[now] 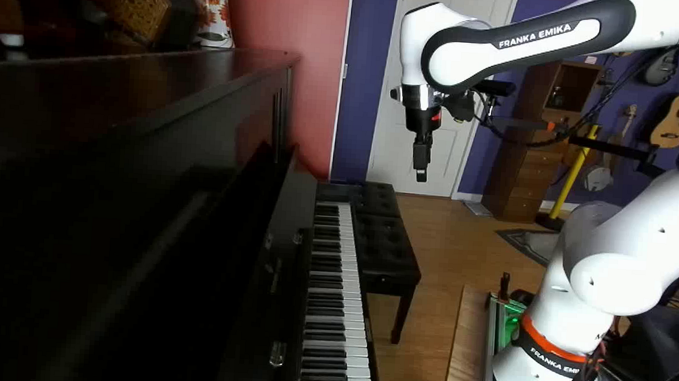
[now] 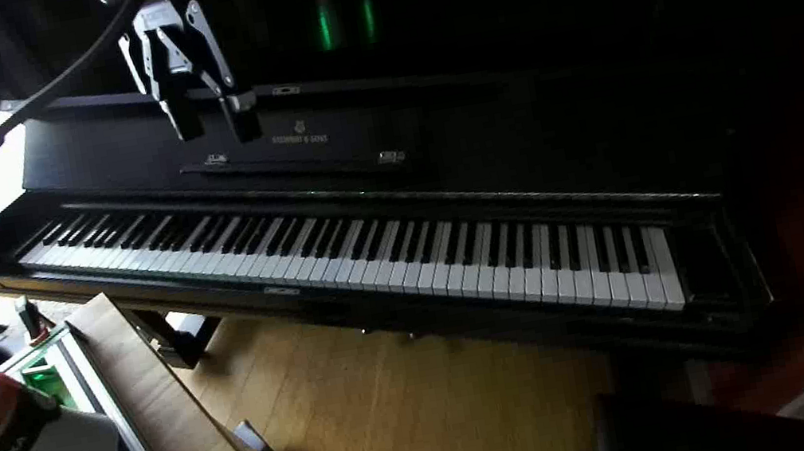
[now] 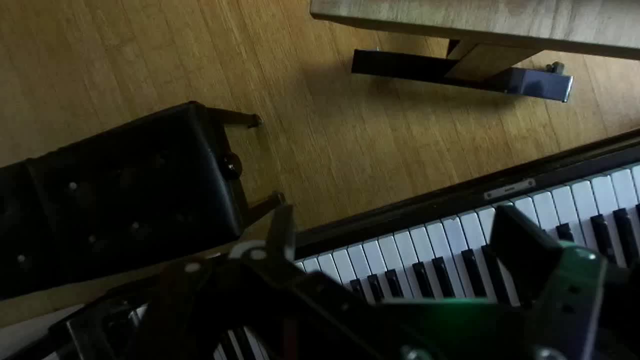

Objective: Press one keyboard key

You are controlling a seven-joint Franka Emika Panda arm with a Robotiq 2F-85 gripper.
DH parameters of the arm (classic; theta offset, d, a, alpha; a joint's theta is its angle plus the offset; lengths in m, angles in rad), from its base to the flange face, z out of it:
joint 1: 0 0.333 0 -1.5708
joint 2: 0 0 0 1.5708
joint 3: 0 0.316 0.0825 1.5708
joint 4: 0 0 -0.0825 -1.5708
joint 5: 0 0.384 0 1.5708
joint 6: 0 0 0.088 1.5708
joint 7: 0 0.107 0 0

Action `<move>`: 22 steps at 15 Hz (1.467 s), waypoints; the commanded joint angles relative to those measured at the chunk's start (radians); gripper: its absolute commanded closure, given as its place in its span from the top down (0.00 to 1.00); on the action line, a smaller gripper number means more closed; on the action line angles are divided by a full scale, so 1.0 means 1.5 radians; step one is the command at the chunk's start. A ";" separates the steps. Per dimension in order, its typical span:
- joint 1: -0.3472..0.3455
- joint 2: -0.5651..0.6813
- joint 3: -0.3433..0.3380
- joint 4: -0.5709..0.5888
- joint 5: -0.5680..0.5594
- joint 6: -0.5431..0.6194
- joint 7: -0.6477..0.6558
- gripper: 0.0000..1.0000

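Observation:
The keyboard (image 1: 347, 297) is a long row of white and black keys on a dark upright piano (image 1: 251, 85). It also shows in an exterior view (image 2: 377, 271) and in the wrist view (image 3: 415, 245), partly hidden there by the gripper's linkage. My gripper (image 1: 420, 175) hangs pointing down, well above the keyboard's height and apart from the keys. In an exterior view the gripper (image 2: 216, 128) appears against the piano's front panel, its two fingers apart with nothing between them. In the wrist view the gripper (image 3: 392, 218) is open, with keys visible far below between the fingers.
A black padded bench (image 1: 384, 246) stands along the keyboard's far part and shows in the wrist view (image 3: 125, 195). A wooden bench top (image 2: 163, 400) lies beside the robot's base. Ornaments sit on the piano's top. A cable (image 2: 78, 63) hangs near the gripper.

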 commanded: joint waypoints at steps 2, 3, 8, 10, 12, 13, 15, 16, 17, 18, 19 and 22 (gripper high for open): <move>0.012 0.000 -0.010 0.001 -0.004 -0.003 0.005 1.00; 0.012 0.000 -0.010 0.001 -0.004 -0.003 0.004 1.00; 0.012 0.000 -0.010 0.001 -0.004 -0.003 0.005 1.00; 0.015 0.070 -0.021 0.033 -0.003 -0.027 -0.030 1.00; 0.018 0.135 -0.058 0.045 -0.010 0.011 -0.112 1.00; 0.017 0.163 -0.069 0.053 -0.014 0.018 -0.148 1.00; 0.011 0.225 -0.091 0.072 -0.021 0.036 -0.227 1.00; 0.006 0.260 -0.098 0.087 -0.028 0.038 -0.264 1.00; -0.001 0.290 -0.101 0.099 -0.039 0.039 -0.297 1.00; -0.008 0.318 -0.102 0.110 -0.051 0.040 -0.327 1.00; -0.015 0.345 -0.102 0.121 -0.065 0.042 -0.356 1.00; -0.035 0.410 -0.097 0.147 -0.134 0.054 -0.421 1.00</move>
